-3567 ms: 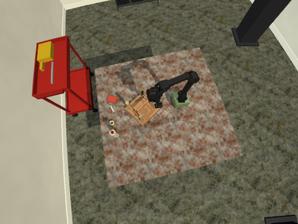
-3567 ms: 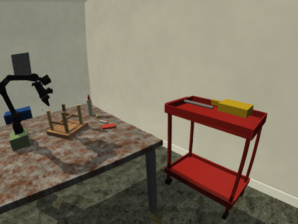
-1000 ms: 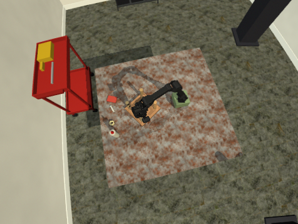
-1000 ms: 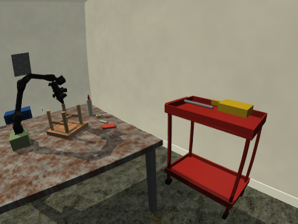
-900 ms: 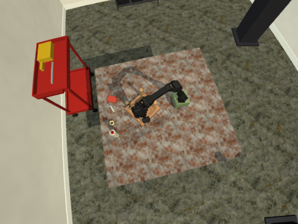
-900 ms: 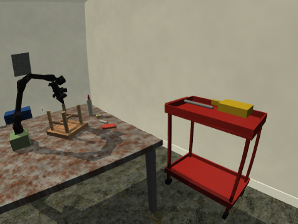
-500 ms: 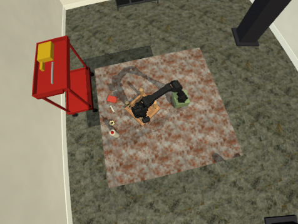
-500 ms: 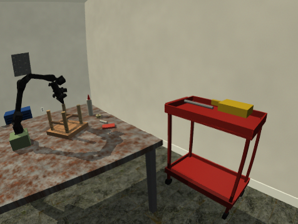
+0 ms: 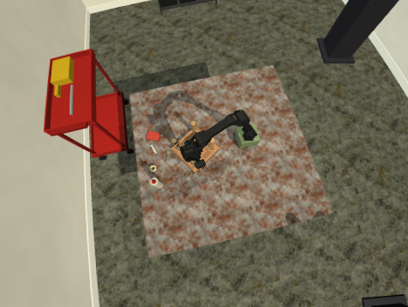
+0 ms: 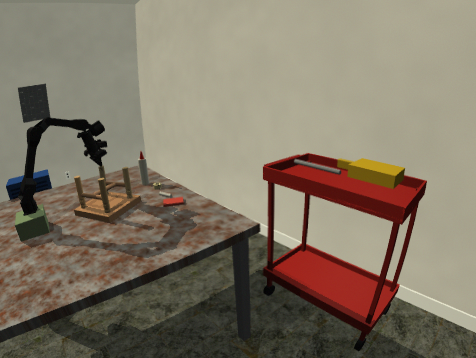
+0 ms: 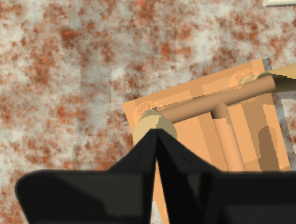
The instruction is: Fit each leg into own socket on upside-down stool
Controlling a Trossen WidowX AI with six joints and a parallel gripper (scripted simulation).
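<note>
Me poking at an upside-down stool (image 9: 208,157) (image 10: 111,215) (image 11: 192,145)

My jaws (image 10: 101,165) are pinched together, nothing in them, tips right over one leg's (image 10: 102,173) (image 11: 150,127) top.

Upturned stool with four standing legs

I see the orange-brown wooden seat (image 9: 207,160) (image 10: 110,215) (image 11: 192,145) lying flat on the desk, underside up. Around its corners, four tan round legs (image 10: 127,183) (image 11: 150,131) stand upright, joined low down by brown rails (image 10: 114,185) (image 11: 215,101). From here I can't tell whether every shoulder touches the seat.
</note>
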